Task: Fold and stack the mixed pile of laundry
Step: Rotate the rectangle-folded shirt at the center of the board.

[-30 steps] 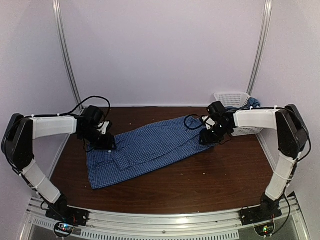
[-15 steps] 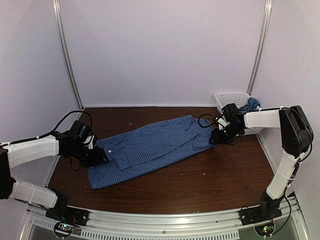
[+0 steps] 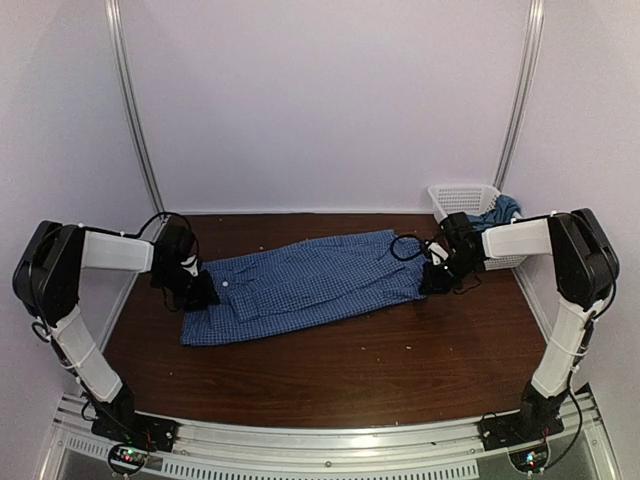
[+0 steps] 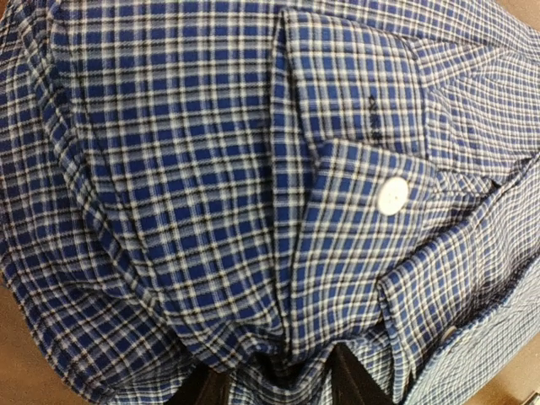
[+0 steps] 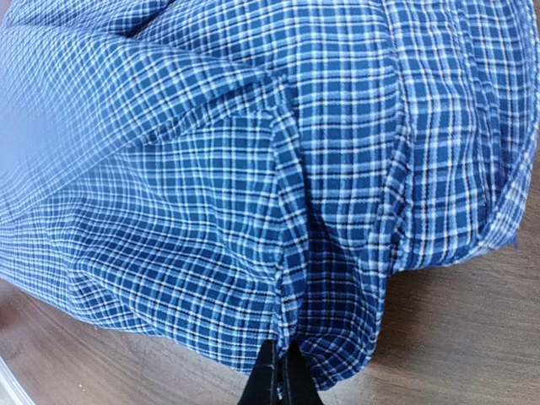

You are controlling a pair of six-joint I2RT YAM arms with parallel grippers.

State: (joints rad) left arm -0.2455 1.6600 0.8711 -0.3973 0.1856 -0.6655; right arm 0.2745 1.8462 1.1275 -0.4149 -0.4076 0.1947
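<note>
Shirt [image 3: 310, 285] lies lengthwise across the table [image 3: 400, 370], slightly slanted, with its right end close to the basket [image 3: 462, 192]. Each arm is at one end, so my read is they're pulling it flat and straight before the next fold.

Right gripper [image 3: 436, 278]: fully closed, with a thin fold of the shirt's edge pinched at the fingertips. In the wrist view the cloth fans out from that pinch.

Left gripper [image 3: 200, 293]: at the left end, fingers [image 4: 350, 378] partway apart with a bunched fold of shirt between them. Can't tell if it's actually clamped.

Cloth: fine blue-and-white check, with a white button [image 4: 392, 196] on a small flap and stitched seams nearby. Soft ridges converge on the left fingers, so that end isn't flat yet.

T-shirt [image 3: 505, 208], teal, pokes out of the basket at far right, near the right gripper. Judging by the layout, the shirt is already partly folded and nothing is stacked.
</note>
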